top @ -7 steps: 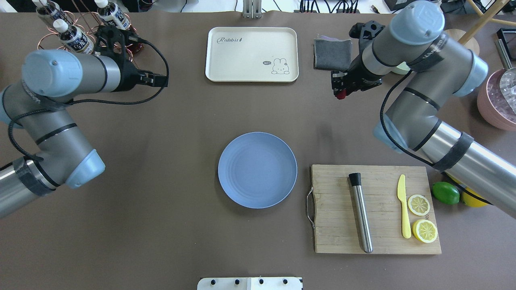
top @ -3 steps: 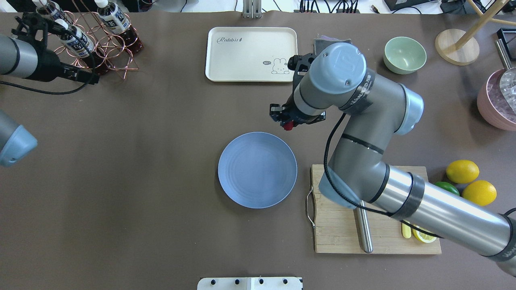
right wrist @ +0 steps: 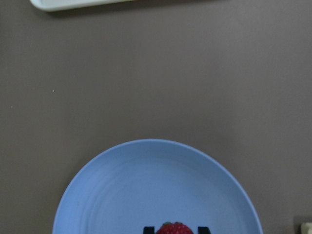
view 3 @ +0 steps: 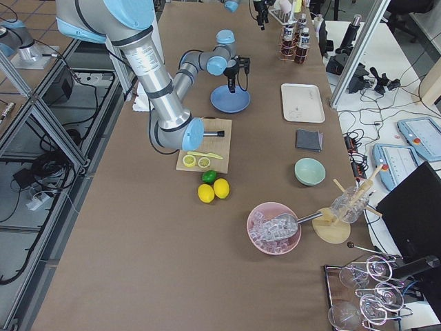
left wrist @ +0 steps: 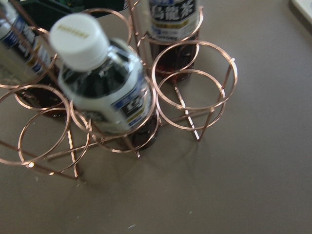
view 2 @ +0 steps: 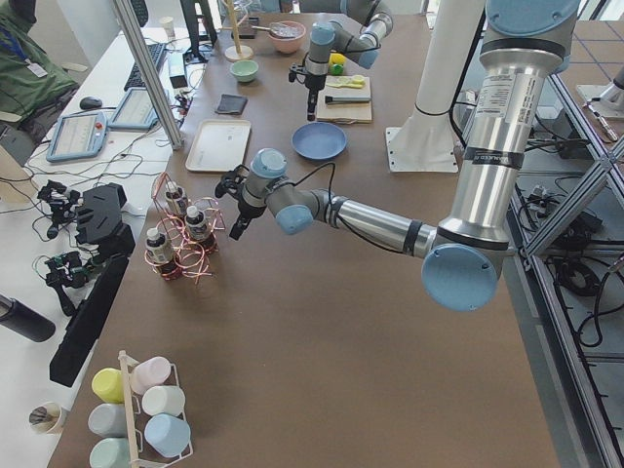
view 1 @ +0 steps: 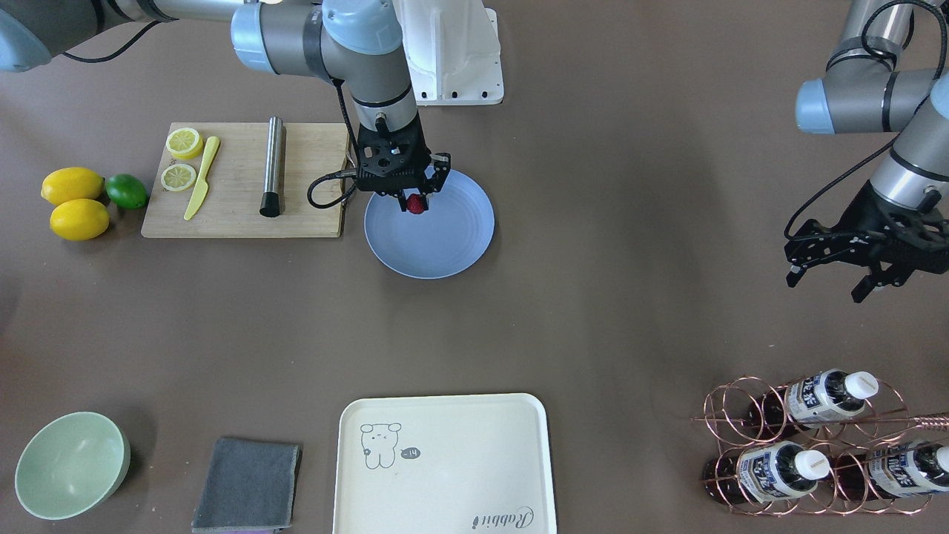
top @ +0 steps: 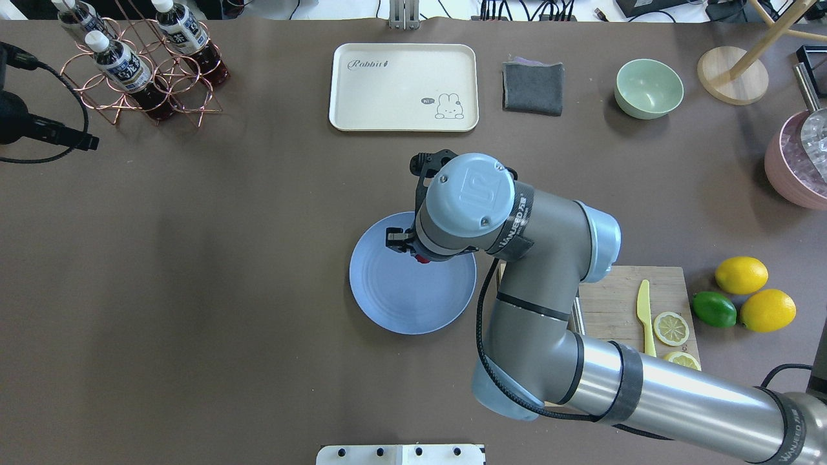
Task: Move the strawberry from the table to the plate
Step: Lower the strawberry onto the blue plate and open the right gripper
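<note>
The small dark red strawberry (view 1: 416, 205) sits between the fingertips of my right gripper (view 1: 416, 200), which is shut on it. It hangs over the round blue plate (view 1: 437, 245), above about the middle of it; it does not touch the plate. The right wrist view shows the strawberry (right wrist: 174, 228) between two black fingertips (right wrist: 149, 229) with the plate (right wrist: 156, 190) right below. From overhead the right arm hides most of the gripper, and only a sliver of the strawberry (top: 422, 259) shows. My left gripper (view 1: 827, 280) is open and empty, far off beside the bottle rack.
A wooden cutting board (view 1: 230, 215) with a metal rod, a yellow knife and lemon slices lies beside the plate. Lemons (top: 741, 274) and a lime lie past it. At the far edge are a cream tray (top: 400, 84), a grey cloth (top: 533, 87), a green bowl (top: 648, 87) and a copper bottle rack (top: 148, 84).
My right arm swung from near the grey cloth across to the plate, carrying the strawberry. The left arm drew back to the left, past the bottle rack.
</note>
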Motion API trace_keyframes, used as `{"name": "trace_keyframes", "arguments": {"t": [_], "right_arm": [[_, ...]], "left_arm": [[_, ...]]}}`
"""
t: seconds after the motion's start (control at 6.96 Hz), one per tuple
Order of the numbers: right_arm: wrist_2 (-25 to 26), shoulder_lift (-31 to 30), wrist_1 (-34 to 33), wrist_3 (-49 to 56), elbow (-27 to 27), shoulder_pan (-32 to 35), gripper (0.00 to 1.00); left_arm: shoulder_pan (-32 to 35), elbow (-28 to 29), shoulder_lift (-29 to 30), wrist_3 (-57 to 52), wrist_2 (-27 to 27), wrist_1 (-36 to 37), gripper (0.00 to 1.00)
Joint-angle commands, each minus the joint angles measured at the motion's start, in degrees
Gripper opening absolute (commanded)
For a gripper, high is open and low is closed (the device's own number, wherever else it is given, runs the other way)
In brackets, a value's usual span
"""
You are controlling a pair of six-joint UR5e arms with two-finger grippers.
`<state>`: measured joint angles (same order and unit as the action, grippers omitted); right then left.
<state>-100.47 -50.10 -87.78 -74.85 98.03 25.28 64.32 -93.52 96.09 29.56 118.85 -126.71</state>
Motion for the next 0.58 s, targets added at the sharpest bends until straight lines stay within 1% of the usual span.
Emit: {"name": "trace_keyframes", "arguments": {"t": [0.0,0.14,0.29,0.43], "right_arm": [[1.4,0.2,7.7,-0.1,-7.0,-1.1,0.00],[1.6,0.3,9.3,-0.1,-8.3,-1.1,0.00],[1.7,0.4,9.3,-0.3,-8.3,-1.1,0.00],[1.7,0.4,9.3,-0.4,-8.2,-1.5,0.00]], "left_arm": [[3.7,0.4,-1.9,-5.8,2.6,0.9,0.98],[5.7,0.5,-1.9,-8.7,2.9,3.3,0.98],[7.3,0.5,-1.8,-11.3,3.2,4.6,0.98],[7.6,0.5,-1.3,-11.7,4.5,5.6,0.98]]}}
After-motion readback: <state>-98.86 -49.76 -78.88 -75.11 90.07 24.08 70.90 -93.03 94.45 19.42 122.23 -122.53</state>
